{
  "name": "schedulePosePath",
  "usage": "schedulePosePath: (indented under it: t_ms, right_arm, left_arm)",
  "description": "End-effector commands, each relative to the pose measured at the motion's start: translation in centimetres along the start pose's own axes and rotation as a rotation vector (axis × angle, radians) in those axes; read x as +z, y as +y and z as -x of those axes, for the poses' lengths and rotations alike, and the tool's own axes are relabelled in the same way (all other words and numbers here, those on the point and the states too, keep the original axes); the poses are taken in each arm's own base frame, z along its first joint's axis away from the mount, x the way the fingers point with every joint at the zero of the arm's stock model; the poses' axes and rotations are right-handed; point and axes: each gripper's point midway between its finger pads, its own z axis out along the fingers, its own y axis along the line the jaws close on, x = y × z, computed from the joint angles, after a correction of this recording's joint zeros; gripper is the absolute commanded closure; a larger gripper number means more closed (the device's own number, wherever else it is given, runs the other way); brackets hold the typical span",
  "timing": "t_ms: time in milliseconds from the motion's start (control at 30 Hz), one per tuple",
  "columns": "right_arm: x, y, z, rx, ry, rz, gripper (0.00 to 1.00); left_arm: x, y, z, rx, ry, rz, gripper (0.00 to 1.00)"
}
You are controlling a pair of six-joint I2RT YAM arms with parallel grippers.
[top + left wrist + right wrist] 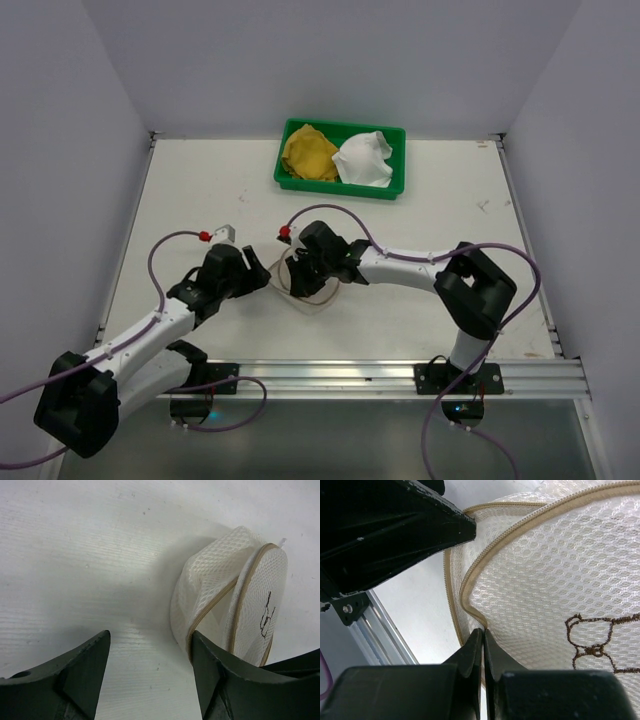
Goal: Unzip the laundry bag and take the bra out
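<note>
Your right gripper (483,636) is pinched fully shut on the rim of the round cream-white mesh laundry bag (215,580), right on the tan zipper tape (470,595), which kinks at the fingertips. The left gripper (150,636) is wide open w/ nothing in it; the bag sits just beside its right finger, not between the two.

The bag is mid-table, near side, between the two grippers, tipped up on edge rather than flat.

Step in hand, as I read it: get hold of the open rim to reach the bra.
- No black pull shows in either wrist view, so can't tell if the right pinch has it or only tape. Check before you tug.
- Bring the left fingers onto the stiff rim to anchor it, then reach in through the open zip for the bra.
- Mesh is soft; grip tape or rim, not the netting.

Containers: can't make out the bra through the mesh; only a brown embroidered bra outline shows on the bag's face. Far side, the green rectangular plastic tray (340,188) holds a crumpled yellow cloth (308,152) on the left & a white one (365,160) on the right, well apart from the bag.
</note>
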Motion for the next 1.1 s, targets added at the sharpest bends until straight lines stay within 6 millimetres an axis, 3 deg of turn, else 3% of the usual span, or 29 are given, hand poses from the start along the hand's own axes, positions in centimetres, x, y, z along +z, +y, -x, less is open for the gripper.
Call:
schedulePosePath:
  t_ms: [0,167,367,600,667,833,1067]
  right_arm:
    - [-0.1,1.0,1.6,-0.028,-0.026,0.038,0.98]
    - [-0.7,1.4,2.0,-0.025,-0.040,0.038,1.00]
    - [-2.9,2.2,4.0,-0.048,-0.087,0.020,1.00]
    - [-5.1,3.5,5.1,-0.086,-0.107,0.048,1.00]
    - [-5.2,3.9,4.8,-0.091,-0.094,0.066,1.00]
    - [-4.3,5.1,3.3,-0.083,-0.021,0.166,1.00]
    - [-0.7,4.1,0.6,-0.041,0.079,0.202,1.00]
  left_arm:
    - [-0.2,1.5,-0.2,0.001,-0.007,0.044,0.31]
    - [-0.5,-0.5,-0.1,0.000,-0.023,-0.083,0.30]
    - [0.1,0.2,-1.7,-0.014,0.003,-0.097,0.36]
    - [2.1,-1.2,-2.8,-0.040,0.039,-0.180,0.76]
    - [2.6,-1.8,-2.5,-0.039,0.029,-0.200,0.80]
    - [3.4,-3.2,-1.7,-0.048,0.003,-0.250,0.90]
    - [3.9,-3.4,-2.0,-0.052,0.016,-0.254,0.92]
